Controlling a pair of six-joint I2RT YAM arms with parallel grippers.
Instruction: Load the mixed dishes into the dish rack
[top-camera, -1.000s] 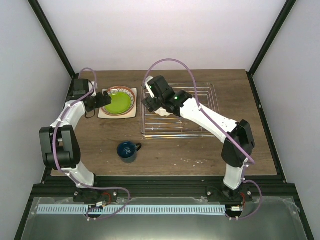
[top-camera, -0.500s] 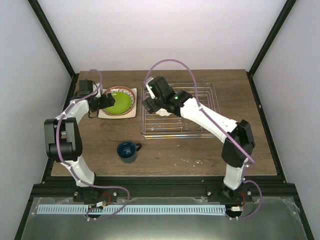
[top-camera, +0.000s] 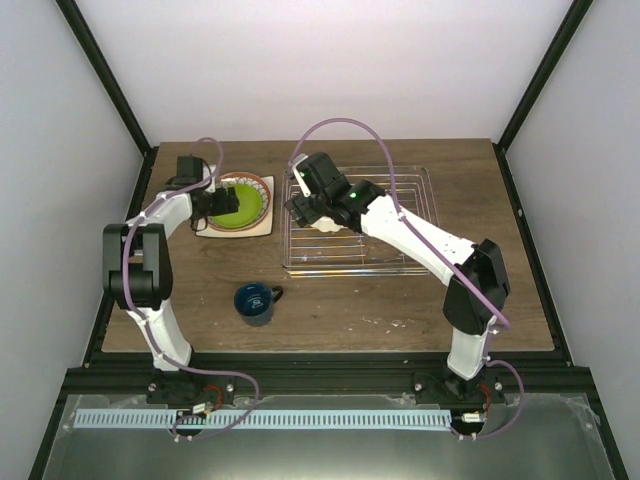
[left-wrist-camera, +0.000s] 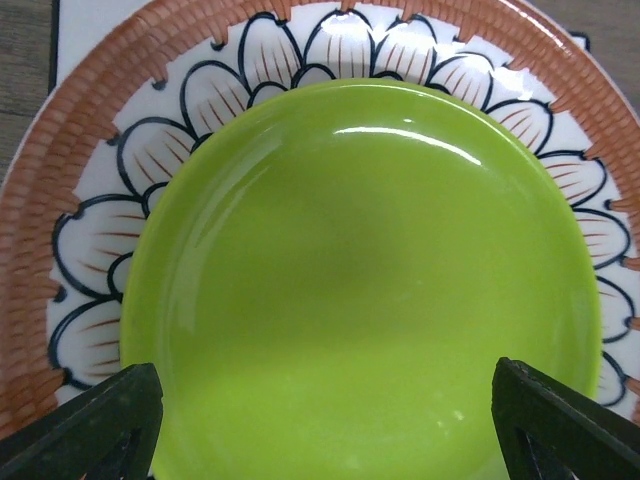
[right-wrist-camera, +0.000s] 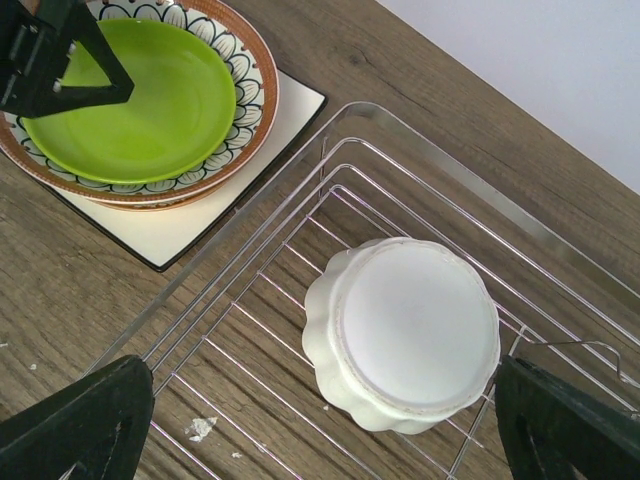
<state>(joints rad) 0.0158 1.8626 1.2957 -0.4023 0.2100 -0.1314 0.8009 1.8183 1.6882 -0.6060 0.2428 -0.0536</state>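
A dark wood-grain bench (top-camera: 400, 300) stands boxed in by plain white walls (top-camera: 330, 70) under soft, even light. Black frame posts (top-camera: 105, 75) rise slanting from its two far corners. Pale specks (top-camera: 392, 322) dot the wood by the near edge, where a grey metal shelf (top-camera: 330, 450) adjoins.

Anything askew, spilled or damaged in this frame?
Nothing broken or spilled. The white scalloped bowl sits upside down, base up, in the dish rack, and a few white flecks lie on the table at the rack's edge.
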